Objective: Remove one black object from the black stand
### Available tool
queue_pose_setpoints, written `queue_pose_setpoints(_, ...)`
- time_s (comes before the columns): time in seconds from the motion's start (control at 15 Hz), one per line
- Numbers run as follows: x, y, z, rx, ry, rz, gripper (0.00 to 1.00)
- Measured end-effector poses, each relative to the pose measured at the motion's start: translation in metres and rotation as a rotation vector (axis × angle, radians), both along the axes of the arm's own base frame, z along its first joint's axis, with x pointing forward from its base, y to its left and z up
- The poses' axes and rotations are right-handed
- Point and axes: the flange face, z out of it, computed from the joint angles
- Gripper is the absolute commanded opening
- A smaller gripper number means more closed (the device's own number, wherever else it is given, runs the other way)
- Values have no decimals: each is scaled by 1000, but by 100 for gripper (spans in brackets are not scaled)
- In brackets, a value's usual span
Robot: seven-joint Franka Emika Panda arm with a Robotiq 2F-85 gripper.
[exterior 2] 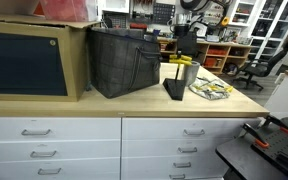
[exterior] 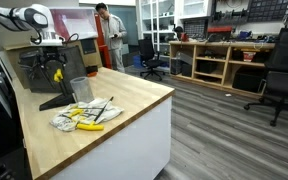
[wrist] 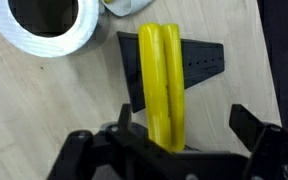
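Note:
The black stand is a small wedge-shaped base with a row of holes on the wooden table. A tool with two yellow handles stands upright against the perforated stand. The handles also show in both exterior views. My gripper is open and hangs straight above the handles. The handle tips sit between its fingers, close to one finger. It grips nothing. It also shows in both exterior views.
A translucent grey cup stands right beside the tool, also seen in both exterior views. A white cloth with yellow-handled tools lies near the table's front edge. A tan wooden cabinet stands behind the stand.

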Motion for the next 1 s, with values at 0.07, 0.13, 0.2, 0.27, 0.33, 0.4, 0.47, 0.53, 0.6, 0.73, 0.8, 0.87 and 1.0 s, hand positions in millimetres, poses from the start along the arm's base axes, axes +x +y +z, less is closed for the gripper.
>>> queue_pose_setpoints(0.07, 2, -3, 0, 1, 4, 10, 100)
queue_pose_setpoints(0.13, 4, -7, 1, 0, 5, 12, 100)
queue_pose_setpoints(0.2, 6, -12, 3, 0, 6, 15, 100)
queue_pose_setpoints(0.27, 8, -16, 5, 0, 6, 13, 75)
queue_pose_setpoints(0.33, 10, -20, 7, 0, 6, 12, 74)
queue_pose_setpoints(0.4, 11, -23, 8, 1, 10, 16, 68)
queue_pose_setpoints(0.47, 11, -26, 9, 0, 16, 17, 58)
queue_pose_setpoints(0.53, 11, -27, 9, -1, 23, 20, 51)
queue_pose_setpoints(0.6, 11, -28, 9, -2, 31, 28, 43)
queue_pose_setpoints(0.73, 9, -28, 7, -4, 48, 36, 29)
queue_pose_setpoints(0.8, 8, -28, 6, -5, 56, 41, 20)
queue_pose_setpoints(0.87, 8, -27, 4, -5, 64, 50, 13)
queue_pose_setpoints(1.0, 7, -27, 3, -4, 70, 60, 1)
